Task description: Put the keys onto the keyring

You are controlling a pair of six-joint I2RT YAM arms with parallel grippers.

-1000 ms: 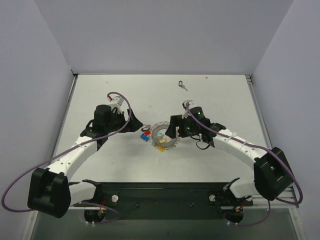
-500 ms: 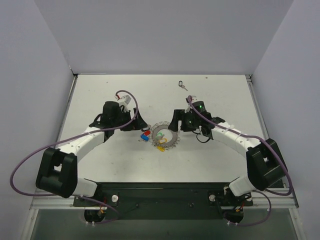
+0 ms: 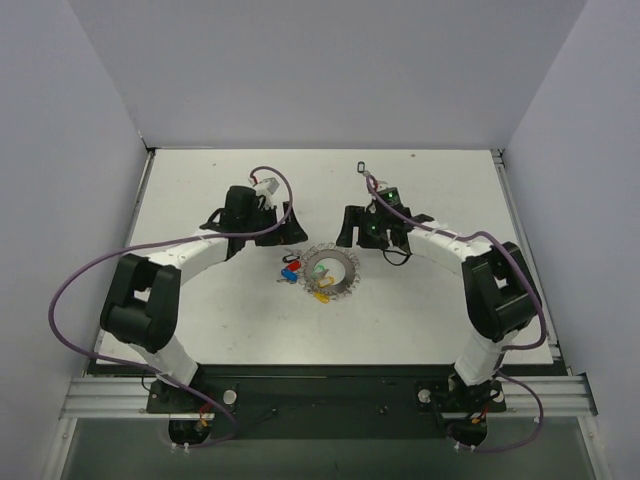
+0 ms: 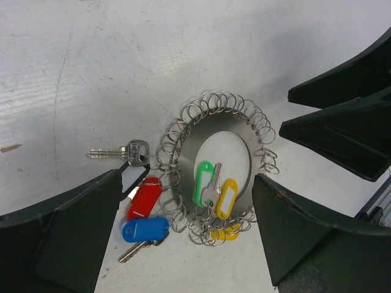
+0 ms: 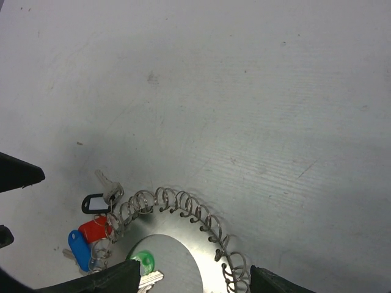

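Observation:
The keyring (image 3: 331,271) lies flat mid-table, a silvery disc with a coiled rim, and shows in the left wrist view (image 4: 197,132) and the right wrist view (image 5: 183,207). Green (image 4: 203,174) and yellow (image 4: 227,198) keys lie in its hole. Red (image 4: 143,198), blue (image 4: 145,229) and black-tagged (image 4: 131,152) keys lie at its left rim. Another black key (image 3: 365,170) lies apart at the far side. My left gripper (image 3: 288,224) is open and empty, beyond the ring's left. My right gripper (image 3: 349,228) is open and empty, beyond the ring's right.
Purple cables (image 3: 75,270) loop from both arms. The white table (image 3: 200,310) is walled on three sides. In the left wrist view the right gripper's dark fingers (image 4: 342,122) stand just right of the ring.
Both grippers have drawn back from the ring toward the far side of the table. The ring and its keys lie where they were.

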